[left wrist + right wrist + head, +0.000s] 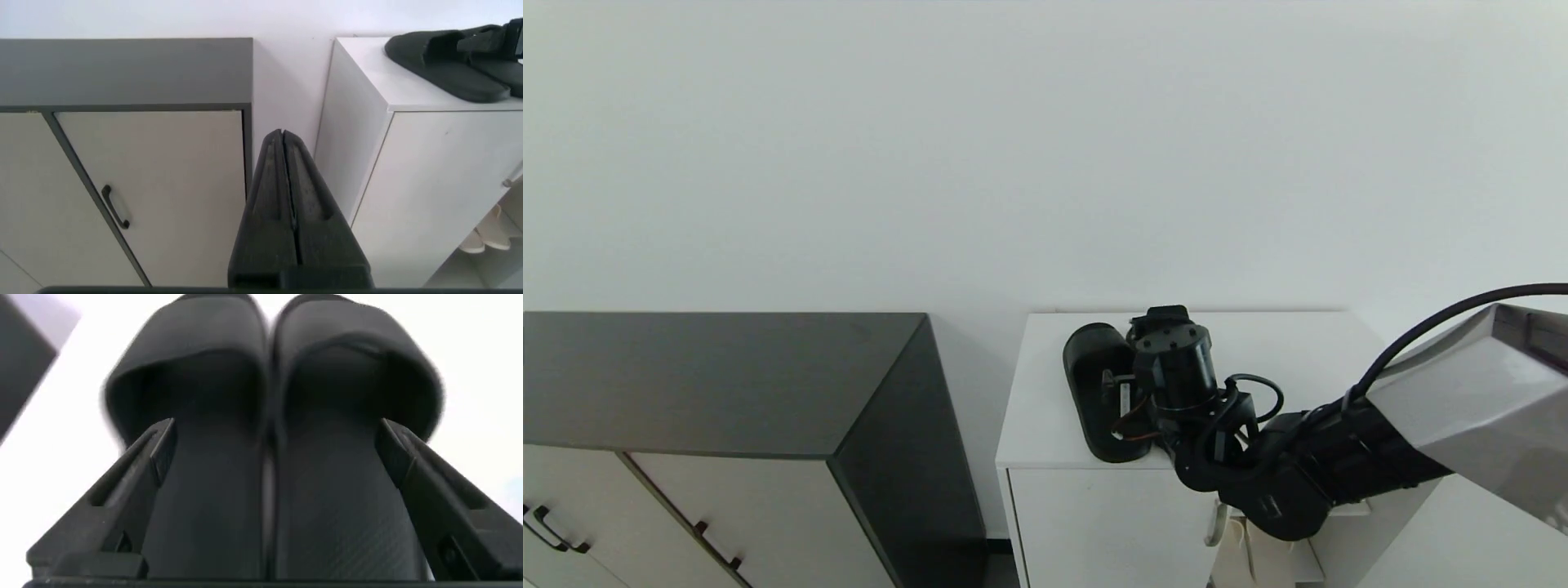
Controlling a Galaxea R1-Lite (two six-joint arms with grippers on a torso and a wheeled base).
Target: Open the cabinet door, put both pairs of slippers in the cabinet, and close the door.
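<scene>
1. Black slippers point(1089, 359): one pair, lying side by side on top of the white cabinet point(1045, 408), on its left half. The strap ends point away from your right tool.
2. Right tool point(1125, 402): spread wide, with one finger point(135, 486) on each outer side of the black pair. You cannot tell whether the fingers touch the slippers.
3. Left tool point(282, 140): fingers pressed together with nothing between them. It is held in the air in front of the gap between the two cabinets.
4. White cabinet: stands against the wall, just to the right of the grey-topped cabinet point(727, 384).
5. Pale slippers point(488, 237): low down inside the white cabinet, on its right side, on a shelf. You cannot make out how they are arranged.
6. Grey-topped cabinet: dark top and dark side panel, with cream doors that are shut. Each door has a black handle point(116, 207).
</scene>
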